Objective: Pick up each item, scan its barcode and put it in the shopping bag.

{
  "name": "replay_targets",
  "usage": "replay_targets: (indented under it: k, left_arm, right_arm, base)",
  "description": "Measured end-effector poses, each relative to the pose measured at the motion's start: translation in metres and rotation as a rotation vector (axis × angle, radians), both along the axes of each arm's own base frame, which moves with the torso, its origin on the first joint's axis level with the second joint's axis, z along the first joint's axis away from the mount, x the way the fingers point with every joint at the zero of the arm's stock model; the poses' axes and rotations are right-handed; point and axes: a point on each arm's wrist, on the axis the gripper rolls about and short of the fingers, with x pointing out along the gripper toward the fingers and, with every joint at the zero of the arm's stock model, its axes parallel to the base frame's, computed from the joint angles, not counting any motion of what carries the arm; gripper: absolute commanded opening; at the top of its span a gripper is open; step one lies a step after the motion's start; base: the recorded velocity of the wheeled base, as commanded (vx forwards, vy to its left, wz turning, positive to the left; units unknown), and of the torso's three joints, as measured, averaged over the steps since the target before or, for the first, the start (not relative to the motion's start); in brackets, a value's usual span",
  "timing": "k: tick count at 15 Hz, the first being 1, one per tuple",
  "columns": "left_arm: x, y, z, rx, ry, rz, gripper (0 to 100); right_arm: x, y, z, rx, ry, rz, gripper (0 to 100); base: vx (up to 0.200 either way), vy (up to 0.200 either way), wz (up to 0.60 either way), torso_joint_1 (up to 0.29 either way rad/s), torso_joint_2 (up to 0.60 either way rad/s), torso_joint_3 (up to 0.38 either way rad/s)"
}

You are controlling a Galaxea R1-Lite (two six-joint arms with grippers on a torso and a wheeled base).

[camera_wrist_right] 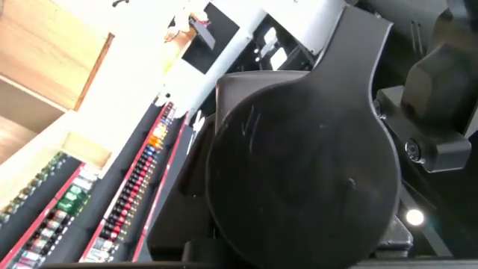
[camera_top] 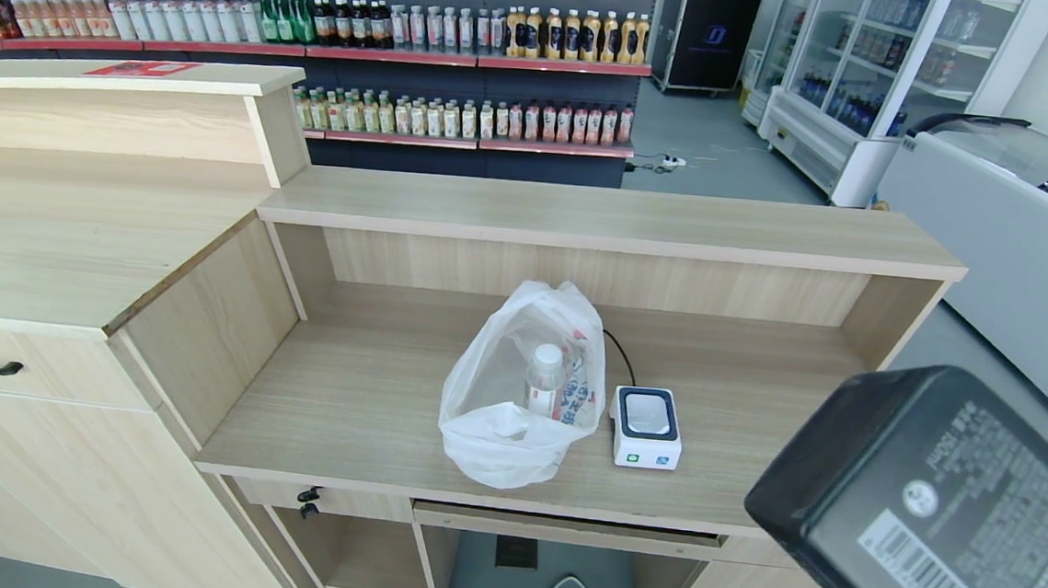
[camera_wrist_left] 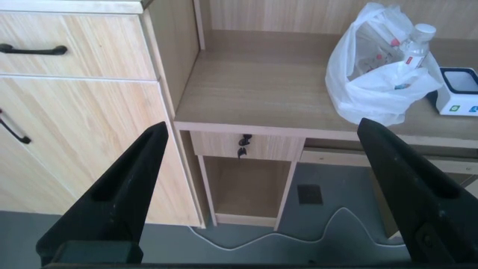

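Right wrist view has the round end of a black container [camera_wrist_right: 299,172] directly in front of the lens. Head view shows the same container raised off the counter [camera_top: 360,402]. From this the right gripper is judged to be clamped on it. The container is tilted so that its barcode label [camera_top: 924,576] faces up and outward. The label is not yet turned toward the scanner [camera_top: 648,425].

The scanner lies ahead of the held container and toward the robot's left, with its window facing up. The label will probably have to be turned down over that window to register. Just left of the scanner, nearly touching it, stands the shopping bag [camera_top: 517,395]. Its mouth is open upward and a clear bottle [camera_top: 545,378] already stands inside. That spacing keeps the travel from scan to drop short.

The left gripper [camera_wrist_left: 263,125] is spread wide with nothing between its fingers. It hangs above counter level in front of the desk. The bag sits ahead of it, below it and to its right, leaving the path over the scanner free.
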Motion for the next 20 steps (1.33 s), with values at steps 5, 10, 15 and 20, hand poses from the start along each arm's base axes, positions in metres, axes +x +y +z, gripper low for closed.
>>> replay_targets:
  k: [5, 10, 15, 20]
  left_arm:
    - [0.000, 0.000, 0.000, 0.000, 0.000, 0.000, 100]
    - [0.000, 0.000, 0.000, 0.000, 0.000, 0.000, 100]
    - [0.000, 0.000, 0.000, 0.000, 0.000, 0.000, 100]
    - [0.000, 0.000, 0.000, 0.000, 0.000, 0.000, 100]
  right_arm:
    - [0.006, 0.005, 0.010, 0.038, -0.059, -0.029, 0]
    - [0.012, 0.010, 0.010, 0.032, -0.052, -0.026, 0]
    - [0.013, 0.012, 0.008, 0.027, -0.045, -0.020, 0]
    - [0.022, 0.025, 0.006, 0.040, -0.063, 0.007, 0]
  base:
    - [0.000, 0.000, 0.00, 0.000, 0.00, 0.000]
    - [0.000, 0.000, 0.00, 0.000, 0.00, 0.000]
    - [0.000, 0.000, 0.00, 0.000, 0.00, 0.000]
    - [0.000, 0.000, 0.00, 0.000, 0.00, 0.000]
